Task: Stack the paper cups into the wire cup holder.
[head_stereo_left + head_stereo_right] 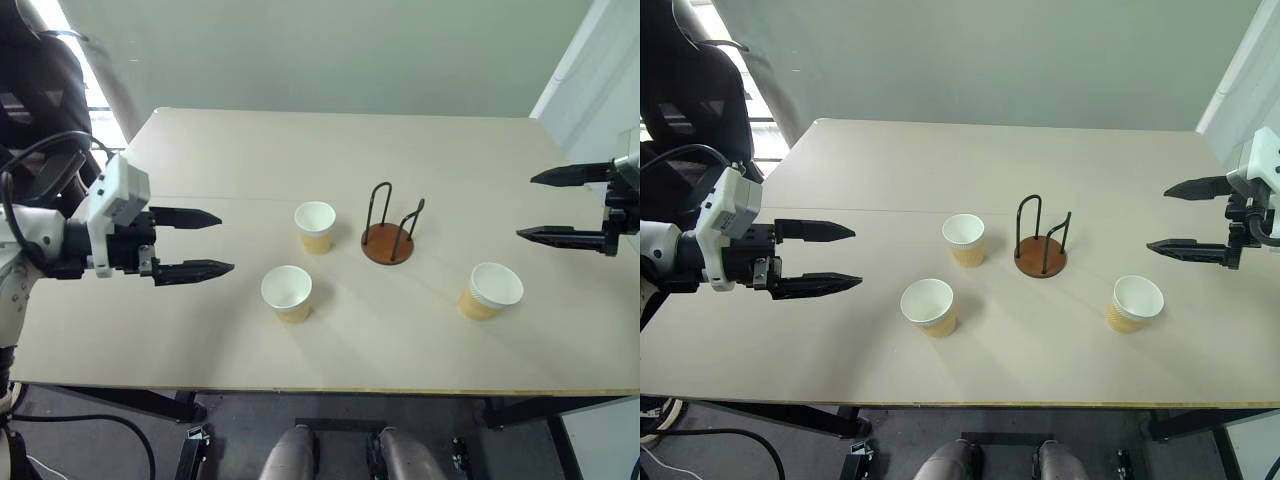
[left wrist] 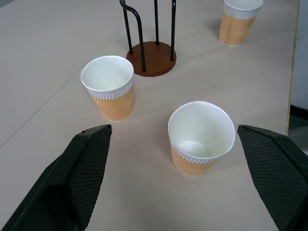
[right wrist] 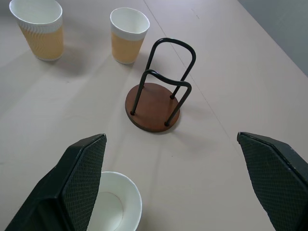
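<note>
Three paper cups stand upright on the beige table: one (image 1: 315,227) just left of the wire cup holder (image 1: 388,240), one (image 1: 287,293) nearer the front edge, and one (image 1: 488,291) at the front right. The holder is empty, a brown disc with two black wire loops. My left gripper (image 1: 208,243) hovers open over the table's left side, pointing toward the two left cups. Over the right edge my right gripper (image 1: 548,206) is held open, its fingers aimed inward above the right cup. Neither holds anything.
A black chair (image 1: 685,90) stands beyond the table's far left corner. A seam line crosses the tabletop (image 1: 240,150) behind the cups. A pale wall rises past the far edge, and the table's front edge (image 1: 320,388) lies close below the cups.
</note>
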